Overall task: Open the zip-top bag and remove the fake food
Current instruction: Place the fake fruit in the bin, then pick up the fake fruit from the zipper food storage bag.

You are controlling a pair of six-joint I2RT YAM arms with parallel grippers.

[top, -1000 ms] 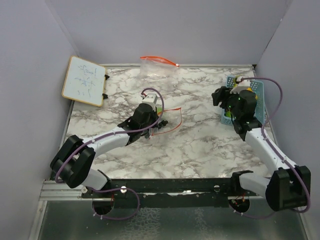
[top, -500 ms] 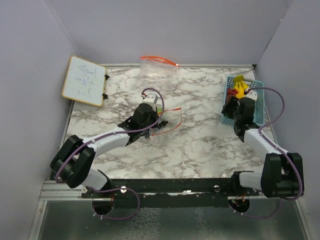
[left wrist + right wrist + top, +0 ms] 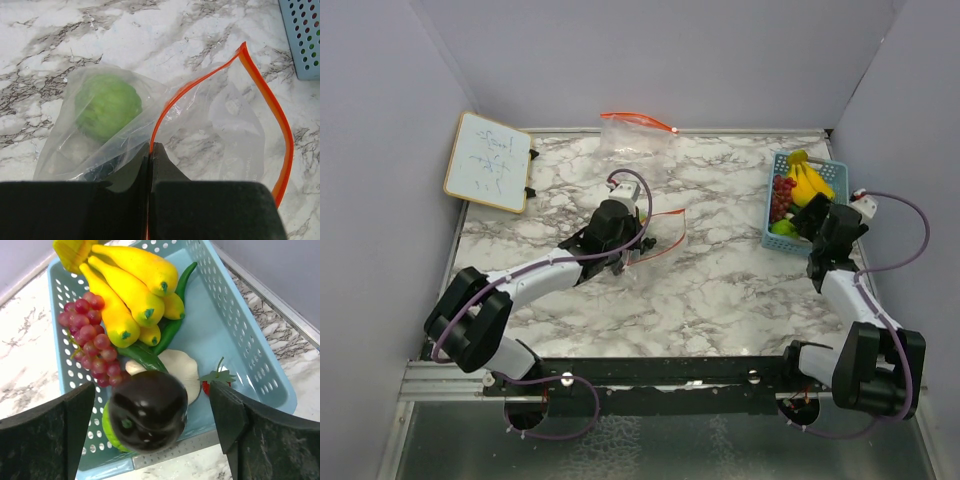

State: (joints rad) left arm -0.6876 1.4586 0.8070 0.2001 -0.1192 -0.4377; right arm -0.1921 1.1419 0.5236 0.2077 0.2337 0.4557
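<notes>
plain lilac walls (image 3: 720, 60), white grey-veined marble tabletop (image 3: 720, 290), even light

high overview and close wrist views share basket (image 3: 240, 335).

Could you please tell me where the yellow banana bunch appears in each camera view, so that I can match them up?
Top external: the banana bunch lies at the right, in the far end of the blue basket.
Left wrist: not in it; only the basket's corner shows, top right.
Right wrist: upper left of centre, beside the grapes.
Shared landmark: the blue basket.
</notes>
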